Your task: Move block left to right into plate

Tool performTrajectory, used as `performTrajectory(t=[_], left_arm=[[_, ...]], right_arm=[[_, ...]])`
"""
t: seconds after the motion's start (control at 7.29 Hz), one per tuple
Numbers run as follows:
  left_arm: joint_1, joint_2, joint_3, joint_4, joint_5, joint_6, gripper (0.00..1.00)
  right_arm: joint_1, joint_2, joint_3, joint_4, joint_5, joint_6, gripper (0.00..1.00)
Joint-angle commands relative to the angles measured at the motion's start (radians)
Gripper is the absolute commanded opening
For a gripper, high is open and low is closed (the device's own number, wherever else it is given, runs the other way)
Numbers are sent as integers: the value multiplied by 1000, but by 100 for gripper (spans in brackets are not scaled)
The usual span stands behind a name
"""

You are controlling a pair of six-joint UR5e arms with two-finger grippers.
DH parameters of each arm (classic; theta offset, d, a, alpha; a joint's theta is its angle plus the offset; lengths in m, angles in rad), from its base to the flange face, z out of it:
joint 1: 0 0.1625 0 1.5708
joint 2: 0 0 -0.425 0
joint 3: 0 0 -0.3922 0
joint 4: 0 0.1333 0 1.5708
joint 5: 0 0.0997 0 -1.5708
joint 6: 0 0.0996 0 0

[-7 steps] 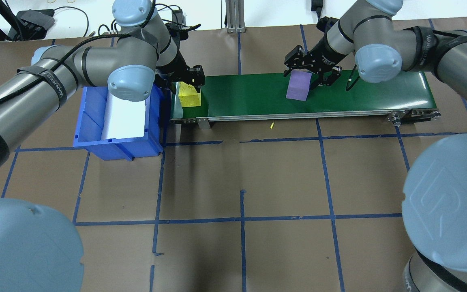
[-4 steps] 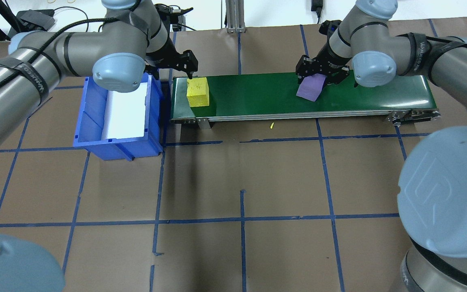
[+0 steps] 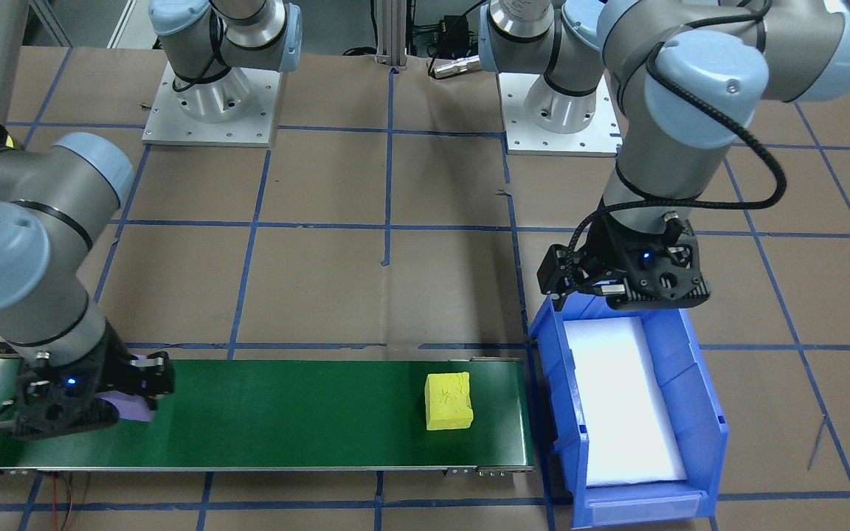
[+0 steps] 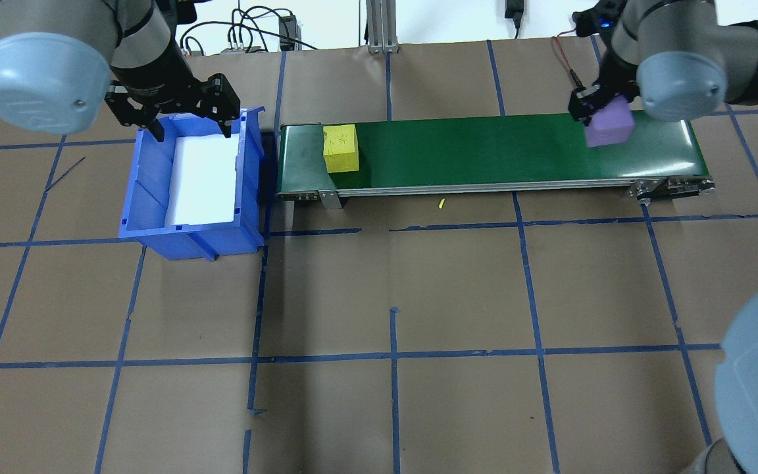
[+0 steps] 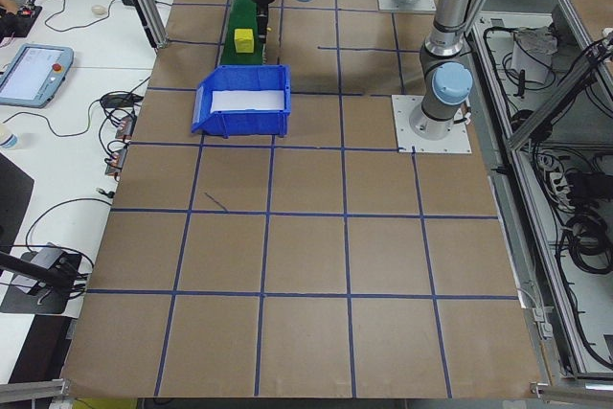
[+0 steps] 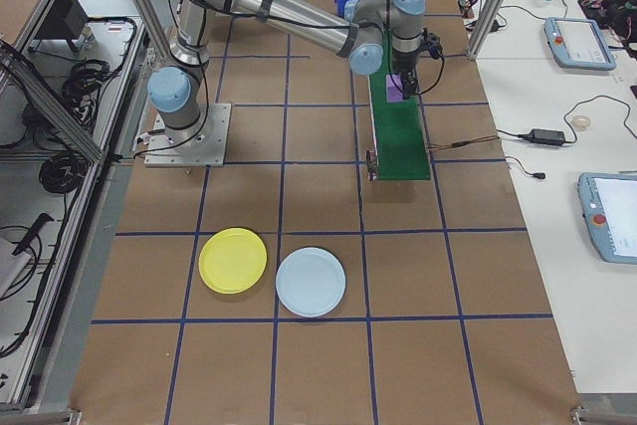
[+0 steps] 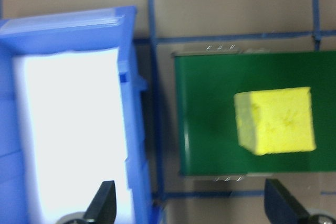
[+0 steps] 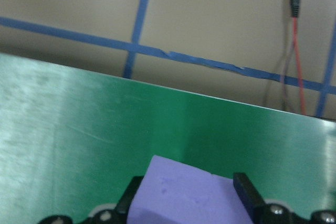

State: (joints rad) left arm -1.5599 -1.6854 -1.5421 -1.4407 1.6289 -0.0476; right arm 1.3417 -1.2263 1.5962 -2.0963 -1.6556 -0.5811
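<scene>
Purple block (image 4: 608, 126) sits pinched in the right claw (image 4: 599, 112), upper right of the overhead view, over the belt (image 4: 484, 155). Left claw (image 4: 189, 118) hangs wide open above the bin (image 4: 149, 217). Yellow plate (image 6: 233, 260) lies on the surface, well apart.

Purple block (image 4: 608, 126), yellow block (image 4: 341, 148), green belt (image 4: 484, 155), blue bin (image 4: 145, 197), yellow plate (image 6: 232, 260).

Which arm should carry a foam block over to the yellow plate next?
Right. The right gripper is already shut on the purple foam block, and the flat yellow plate lies on its side. The left gripper hovers open over the blue plastic bin.
</scene>
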Motion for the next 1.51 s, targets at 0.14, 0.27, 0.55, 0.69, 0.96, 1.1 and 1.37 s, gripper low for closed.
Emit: performTrajectory(t=[0.14,0.27,0.55,0.69,0.96,1.1,1.37], left_arm=[[14,122,-16,-135,-30,9,100],[15,130,-23,-142,-26,20,100],[15,144,-26,-138,-31,18,100],[18,142,-26,-136,-34,15,100],[18,141,-26,-142,-32,8,100],[17,142,-26,-142,-32,8,100],[18,142,-27,-147,-29,8,100]], right_arm=[[-427,-98,145,15,-21,-590,31],[-540,-95,166,-5,-23,-714,30],[-746,-43,171,-87,-19,-927,31],[-818,12,169,-105,-9,-968,35],[-852,74,165,-166,42,-974,96],[-852,76,163,-166,42,-970,100],[-852,62,162,-166,42,-947,100]])
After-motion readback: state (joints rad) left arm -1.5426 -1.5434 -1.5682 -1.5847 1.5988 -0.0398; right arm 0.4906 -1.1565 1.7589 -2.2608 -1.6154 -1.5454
